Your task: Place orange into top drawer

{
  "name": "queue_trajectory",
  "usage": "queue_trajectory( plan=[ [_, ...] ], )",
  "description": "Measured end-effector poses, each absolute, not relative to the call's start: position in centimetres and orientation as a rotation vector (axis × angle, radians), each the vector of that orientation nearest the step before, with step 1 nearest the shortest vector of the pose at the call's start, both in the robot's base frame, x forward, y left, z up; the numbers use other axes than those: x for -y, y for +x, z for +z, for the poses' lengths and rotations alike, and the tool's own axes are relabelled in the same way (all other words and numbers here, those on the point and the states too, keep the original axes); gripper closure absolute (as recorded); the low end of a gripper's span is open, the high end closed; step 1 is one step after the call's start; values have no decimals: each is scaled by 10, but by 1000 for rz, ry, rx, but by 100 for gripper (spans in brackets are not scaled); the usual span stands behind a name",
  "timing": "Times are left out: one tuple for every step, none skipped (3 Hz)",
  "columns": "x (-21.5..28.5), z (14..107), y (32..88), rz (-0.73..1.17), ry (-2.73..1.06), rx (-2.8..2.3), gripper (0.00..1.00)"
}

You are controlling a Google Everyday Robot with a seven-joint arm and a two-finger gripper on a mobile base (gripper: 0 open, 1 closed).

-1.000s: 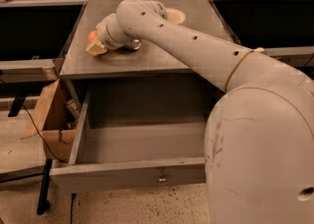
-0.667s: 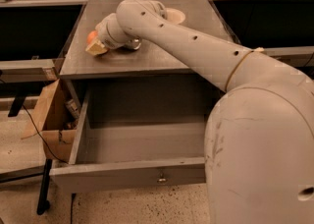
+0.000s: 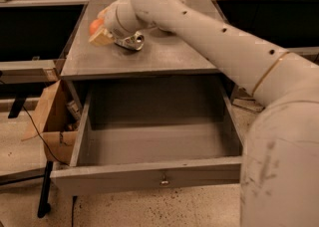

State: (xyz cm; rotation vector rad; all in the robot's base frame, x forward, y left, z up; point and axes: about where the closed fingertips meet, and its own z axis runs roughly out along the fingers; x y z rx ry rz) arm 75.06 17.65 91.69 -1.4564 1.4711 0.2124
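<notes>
The orange is at the far left of the cabinet top, between the fingers of my gripper. A tan finger shows just under the fruit. The gripper is shut on the orange and holds it a little above the surface. The top drawer is pulled fully open below the cabinet top. It is a wide, shallow grey box with nothing inside, and a small metal knob sits at the centre of its front panel. My arm reaches in from the right, over the cabinet top.
A crushed silver can lies on the cabinet top just right of the gripper, under my wrist. An open cardboard box stands on the floor left of the drawer. Dark benches flank the cabinet on both sides.
The gripper and the orange have moved up and farther back over the cabinet top. The crushed can now shows under the wrist. The drawer has not moved.
</notes>
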Motion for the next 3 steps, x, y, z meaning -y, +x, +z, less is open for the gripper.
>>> queue_trajectory(
  plan=[
    [-142, 969, 716, 271, -1499, -1365, 100],
    [-92, 980, 696, 362, -1528, -1376, 100],
    [-93, 973, 685, 396, -1570, -1385, 100]
  ],
)
